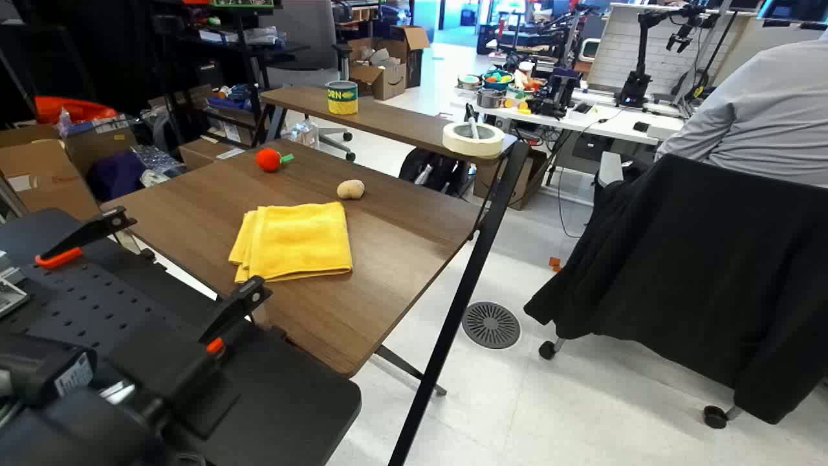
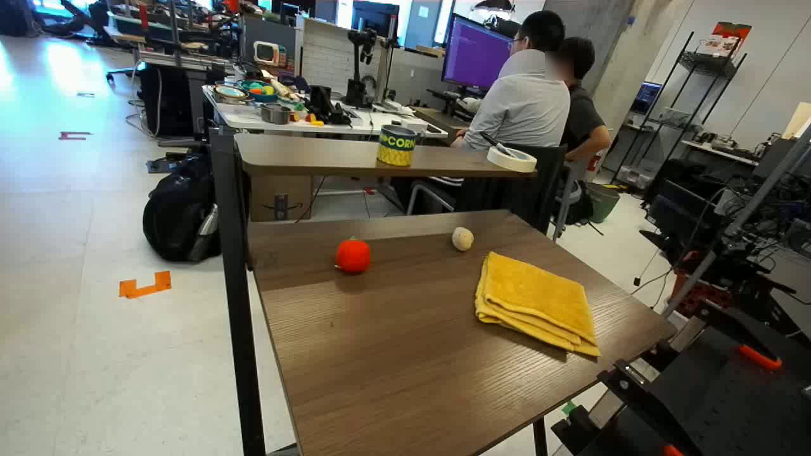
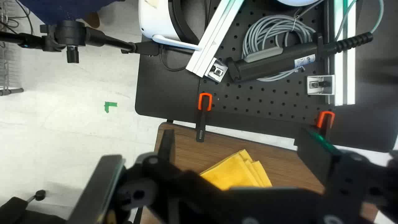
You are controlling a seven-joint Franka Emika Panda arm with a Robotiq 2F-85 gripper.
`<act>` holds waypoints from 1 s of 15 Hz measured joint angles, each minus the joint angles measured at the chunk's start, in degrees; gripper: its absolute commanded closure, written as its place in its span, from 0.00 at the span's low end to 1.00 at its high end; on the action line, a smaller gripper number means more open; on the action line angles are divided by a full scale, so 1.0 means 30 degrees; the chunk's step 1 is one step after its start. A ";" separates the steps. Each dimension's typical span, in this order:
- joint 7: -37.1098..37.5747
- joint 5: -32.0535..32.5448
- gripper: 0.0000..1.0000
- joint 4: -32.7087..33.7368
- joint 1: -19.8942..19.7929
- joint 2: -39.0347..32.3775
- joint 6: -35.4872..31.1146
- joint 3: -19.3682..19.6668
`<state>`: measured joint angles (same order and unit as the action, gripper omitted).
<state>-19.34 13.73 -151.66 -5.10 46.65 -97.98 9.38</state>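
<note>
The robot's gripper [image 3: 241, 152] shows at the bottom of the wrist view, fingers spread wide apart; a folded yellow cloth [image 3: 238, 172] appears between them there; in both exterior views the cloth lies flat on a brown wood-grain table [image 2: 380, 361]; near the cloth sits a pale, potato-like lump [image 1: 350, 189], and farther off a red, tomato-like ball [image 1: 268, 160] with a green leaf [image 1: 286, 158]; on a raised shelf [image 2: 304, 152] along the table's edge stands a can [image 2: 397, 145] whose yellow letters show "CORN", and, apart from it, a roll of cream tape [image 2: 513, 163] with a marker [image 2: 498, 144] propped in it; below the shelf, a cardboard box [image 2: 282, 189] bears a curved-arrow logo [image 2: 282, 207]; in the wrist view, a black handheld tool [image 3: 273, 62] carries a white label [image 3: 304, 61] too blurred to read.
</note>
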 measured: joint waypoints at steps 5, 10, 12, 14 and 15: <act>0.0102 0.0000 0.00 -0.0007 0.0000 -0.0058 -0.0015 0.0009; 0.1814 -0.0133 0.00 -0.0780 -0.0300 -0.2953 -0.5698 0.1971; 0.1844 -0.0580 0.00 -0.0787 -0.0630 -0.5256 -0.8546 0.3328; 0.1674 -0.1025 0.00 -0.0468 -0.0724 -0.7294 -0.9762 0.4147; 0.1649 -0.1040 0.00 -0.0396 -0.0848 -0.7624 -0.9762 0.4009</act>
<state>-14.40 10.61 -152.85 -7.65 23.78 -127.26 21.41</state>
